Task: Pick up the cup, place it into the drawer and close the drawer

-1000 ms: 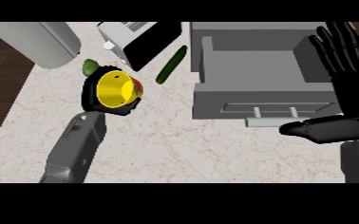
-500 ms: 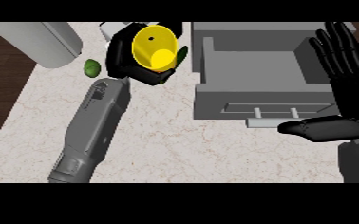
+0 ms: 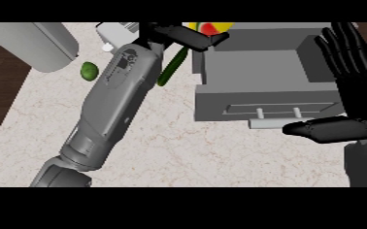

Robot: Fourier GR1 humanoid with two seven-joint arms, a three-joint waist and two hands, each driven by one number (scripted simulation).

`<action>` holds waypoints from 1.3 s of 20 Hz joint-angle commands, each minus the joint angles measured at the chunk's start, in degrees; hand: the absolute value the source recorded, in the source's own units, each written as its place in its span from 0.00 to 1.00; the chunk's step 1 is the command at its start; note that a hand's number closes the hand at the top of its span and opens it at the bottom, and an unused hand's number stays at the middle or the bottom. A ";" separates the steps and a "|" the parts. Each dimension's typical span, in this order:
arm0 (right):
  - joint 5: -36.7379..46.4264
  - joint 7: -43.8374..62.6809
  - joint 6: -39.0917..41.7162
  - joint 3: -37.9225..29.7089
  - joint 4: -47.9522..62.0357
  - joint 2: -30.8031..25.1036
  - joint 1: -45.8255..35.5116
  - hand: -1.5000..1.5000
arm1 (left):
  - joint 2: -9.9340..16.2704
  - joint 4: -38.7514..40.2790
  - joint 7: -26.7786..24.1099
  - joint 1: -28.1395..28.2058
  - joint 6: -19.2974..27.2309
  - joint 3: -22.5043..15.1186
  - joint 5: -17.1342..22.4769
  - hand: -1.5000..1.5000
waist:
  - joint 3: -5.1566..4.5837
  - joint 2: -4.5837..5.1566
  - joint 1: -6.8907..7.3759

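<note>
Cup (image 3: 206, 28) yellow, mostly hidden behind my left hand (image 3: 183, 36), at far rim of open drawer (image 3: 258, 77). Fingers curled round it. Risk: cup clips drawer wall, tips outside. Right hand (image 3: 342, 63) resting, fingers straight, beside drawer.

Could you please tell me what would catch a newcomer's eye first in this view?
First, the long grey left forearm slanting across the counter, its robot hand curled round a yellow cup at the top, beside the open grey drawer. Next, the right robot hand resting open, fingers up, at the right edge. A slim green vegetable lies beside the forearm.
</note>
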 commanded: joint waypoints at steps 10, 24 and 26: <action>0.11 -2.48 0.77 1.69 2.47 1.13 -3.33 0.00 | -0.10 23.28 6.04 -13.98 9.39 -10.75 6.51 1.00 | 0.11 1.59 -4.77; -2.92 -1.20 3.78 3.48 2.30 0.84 -7.82 0.00 | -0.10 26.22 4.86 -8.84 3.77 -19.26 12.65 0.00 | 0.03 3.12 -10.31; -6.12 -0.53 6.63 4.91 2.59 1.38 -8.21 0.00 | -0.10 24.70 3.88 -7.95 3.99 -19.83 14.56 0.00 | 0.04 3.04 -11.13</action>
